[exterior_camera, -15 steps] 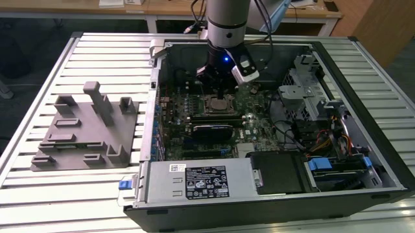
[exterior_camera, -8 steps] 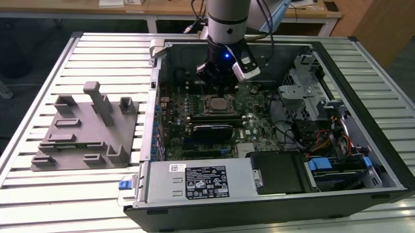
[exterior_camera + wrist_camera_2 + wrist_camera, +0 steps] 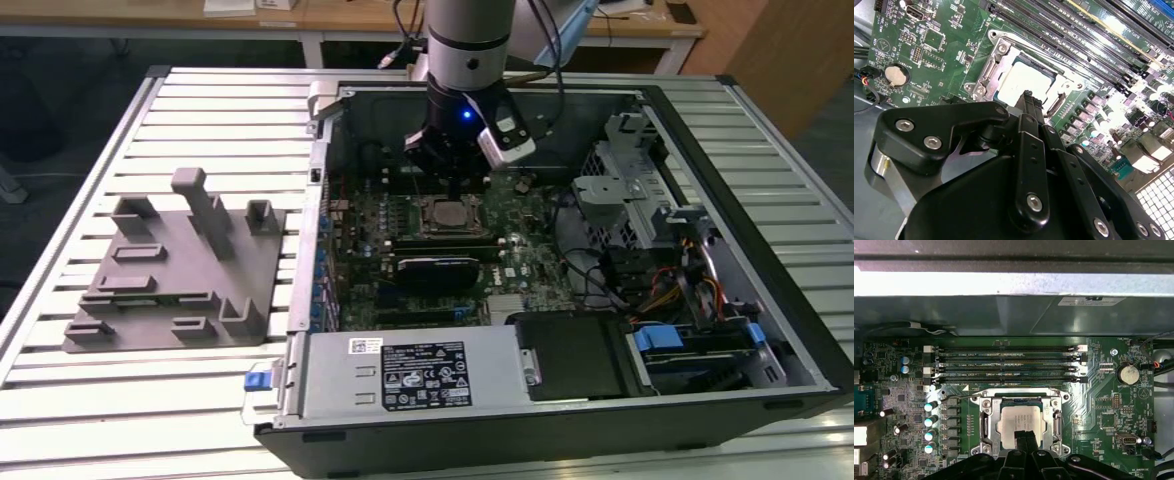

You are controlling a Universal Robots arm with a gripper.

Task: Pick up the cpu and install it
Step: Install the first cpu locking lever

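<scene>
The gripper [image 3: 1026,440], clenched with nothing between its fingers, hangs just over the cpu [image 3: 1019,421]. The cpu lies flat in the metal socket frame [image 3: 985,421] on the green board [image 3: 1104,405], inside the open computer case [image 3: 787,330] on the table [image 3: 134,400].

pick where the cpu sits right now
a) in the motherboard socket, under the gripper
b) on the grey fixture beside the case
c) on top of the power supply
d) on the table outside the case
a: in the first wrist view the silver cpu lies flat inside the metal socket frame, with the shut gripper right over its edge.
</scene>
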